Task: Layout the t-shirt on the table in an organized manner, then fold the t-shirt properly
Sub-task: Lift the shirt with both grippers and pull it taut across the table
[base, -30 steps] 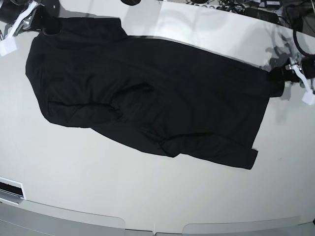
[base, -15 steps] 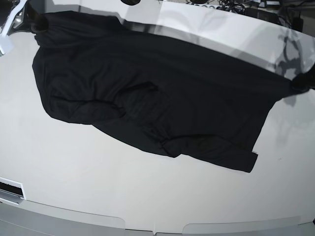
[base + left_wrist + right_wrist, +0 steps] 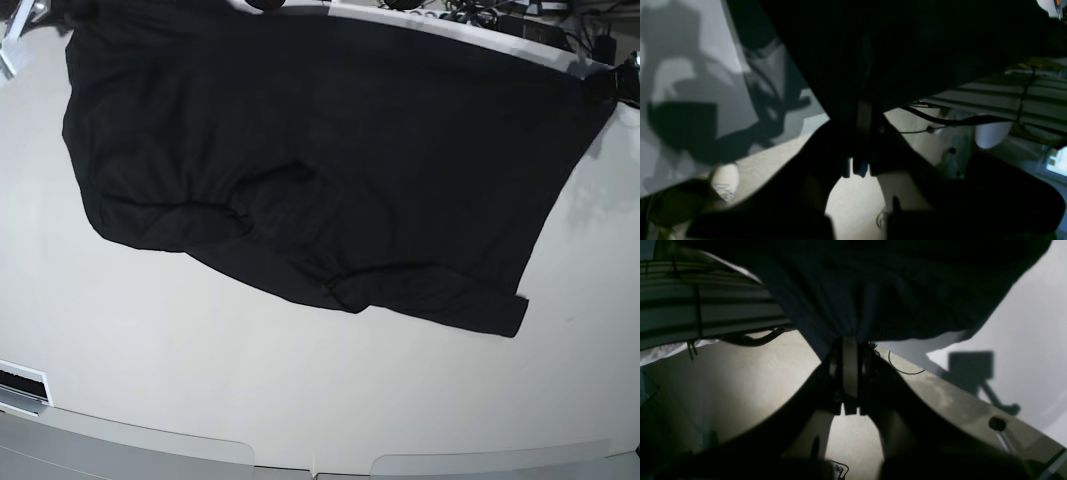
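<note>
The black t-shirt (image 3: 330, 160) hangs stretched between my two grippers, its upper edge raised toward the back. Its lower part, with a bunched fold (image 3: 270, 205), lies on the white table (image 3: 200, 390). In the left wrist view my left gripper (image 3: 863, 108) is shut on a pinch of the t-shirt (image 3: 893, 50). In the base view it holds the right-hand corner (image 3: 612, 82). My right gripper (image 3: 850, 340) is shut on the t-shirt (image 3: 873, 290) too, at the top left corner in the base view, where the fingers are cut off.
Cables and electronics (image 3: 500, 15) lie along the table's back right. A white slotted label (image 3: 20, 385) sits at the front left edge. The curved front edge (image 3: 320, 462) runs along the bottom. The wrist views show the floor below.
Both grippers have moved up and toward the back, each with its shirt corner. The upper edge is now pulled taut and covers the back of the table. The lower hem has barely shifted.
</note>
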Action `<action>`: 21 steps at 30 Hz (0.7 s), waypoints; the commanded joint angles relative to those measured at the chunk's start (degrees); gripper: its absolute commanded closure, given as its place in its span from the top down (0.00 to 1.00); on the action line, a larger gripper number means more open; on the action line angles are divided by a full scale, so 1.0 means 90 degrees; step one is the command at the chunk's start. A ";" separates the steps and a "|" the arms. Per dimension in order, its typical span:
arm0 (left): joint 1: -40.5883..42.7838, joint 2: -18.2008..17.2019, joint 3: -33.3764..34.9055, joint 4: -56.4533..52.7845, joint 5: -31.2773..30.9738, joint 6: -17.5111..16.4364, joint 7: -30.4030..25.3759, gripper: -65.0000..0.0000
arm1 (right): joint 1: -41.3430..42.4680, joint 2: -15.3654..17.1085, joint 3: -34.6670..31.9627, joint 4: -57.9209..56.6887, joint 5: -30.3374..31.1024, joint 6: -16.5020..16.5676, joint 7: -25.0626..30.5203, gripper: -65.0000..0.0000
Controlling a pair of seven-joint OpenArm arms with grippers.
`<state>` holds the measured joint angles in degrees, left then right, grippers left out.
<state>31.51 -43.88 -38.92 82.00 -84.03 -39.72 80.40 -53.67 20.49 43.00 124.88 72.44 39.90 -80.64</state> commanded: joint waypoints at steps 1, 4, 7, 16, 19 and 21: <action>0.0087 -0.0165 -0.0058 0.0080 -0.0108 -0.0031 -0.0045 0.00 | -0.0087 0.0085 0.0058 0.0087 0.0114 0.0011 0.0071 0.00; 0.0369 -0.0168 -0.0058 0.0080 -0.0108 -0.0031 -0.0045 0.00 | -0.0087 0.0085 0.0058 0.0075 0.0112 0.0011 0.0071 0.00; 0.0665 -0.0170 -0.0058 0.0080 -0.0108 -0.0031 -0.0045 0.00 | -0.0090 0.0044 0.0058 0.0070 0.0112 0.0011 0.0071 0.00; 0.0687 -0.0163 -0.0058 0.0080 -0.0108 -0.0031 -0.0772 0.00 | -0.0085 0.0017 0.0056 0.0070 0.0061 0.0011 0.0158 0.00; 0.0277 -0.0002 -0.0058 0.0080 -0.0108 -0.0031 -0.0886 0.00 | -0.0066 0.0015 0.0051 0.0070 0.0061 0.0011 0.0512 0.00; -0.0068 0.0182 -0.0058 0.0080 -0.0108 -0.0031 -0.0894 0.00 | 0.0015 0.0015 0.0046 0.0070 0.0061 0.0011 0.0605 0.00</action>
<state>30.72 -40.91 -38.92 82.08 -83.88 -39.70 73.12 -53.12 19.97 43.00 124.86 72.38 39.90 -75.88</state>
